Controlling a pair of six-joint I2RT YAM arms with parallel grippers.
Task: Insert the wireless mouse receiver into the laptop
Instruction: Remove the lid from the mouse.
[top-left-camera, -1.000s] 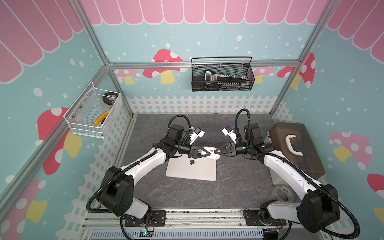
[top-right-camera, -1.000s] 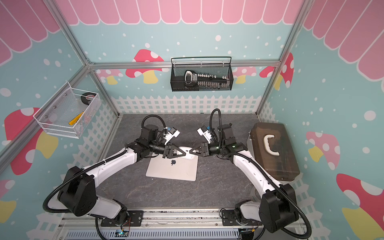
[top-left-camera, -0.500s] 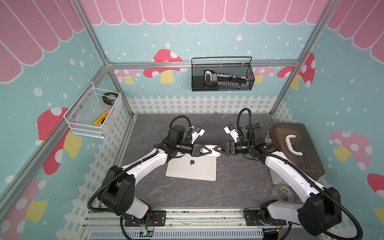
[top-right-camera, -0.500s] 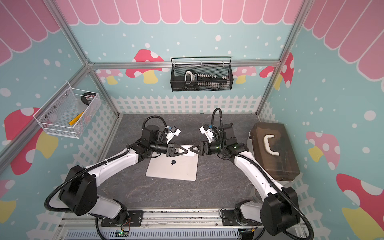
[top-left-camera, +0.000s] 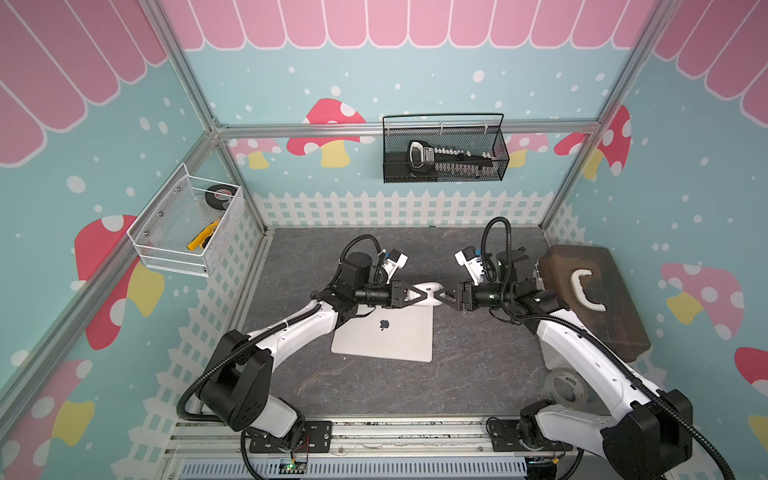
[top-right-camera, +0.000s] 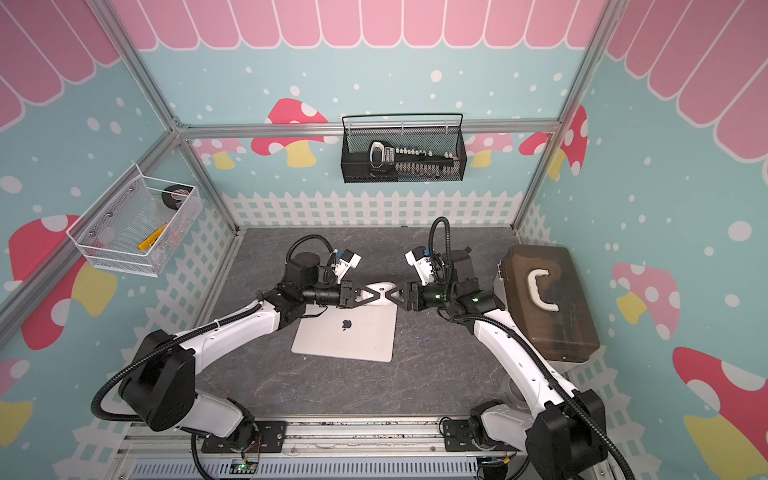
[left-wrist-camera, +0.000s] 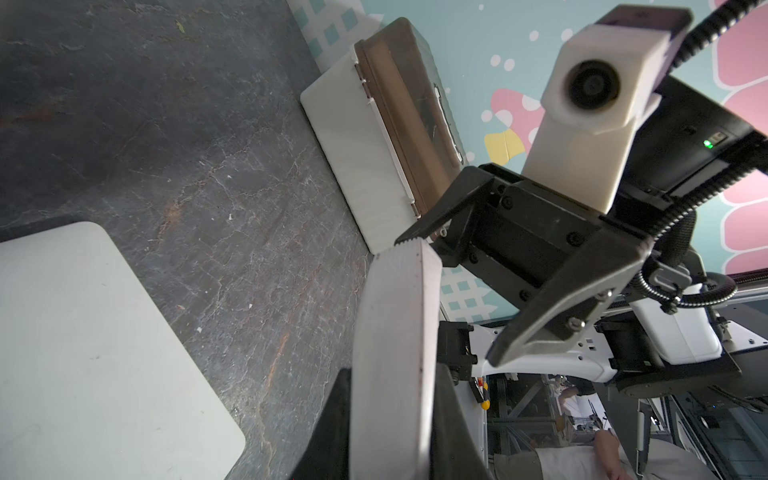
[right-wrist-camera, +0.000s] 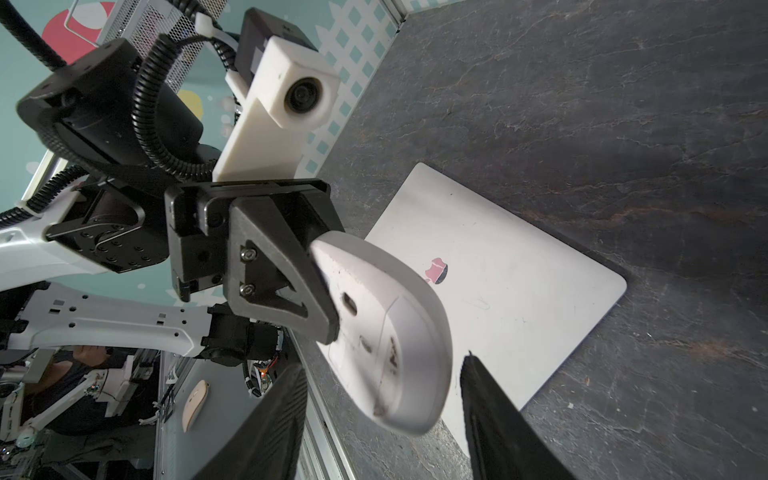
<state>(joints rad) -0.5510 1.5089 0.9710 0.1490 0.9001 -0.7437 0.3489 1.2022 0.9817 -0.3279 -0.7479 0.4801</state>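
there, left claw (top-left-camera: 424, 293) tight on white mouse (top-left-camera: 432, 286), right claw (top-left-camera: 439, 293) apart opposite, laptop (top-left-camera: 392, 343) just beside

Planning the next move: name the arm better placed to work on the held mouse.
Right, probably. The right gripper is open and faces the free end of the white mouse; the left gripper is shut on it, so busy holding.

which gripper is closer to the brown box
Right. The right gripper, open, is at the end of the white mouse facing the brown box; the left gripper, shut on the mouse, is at its other end, farther away.
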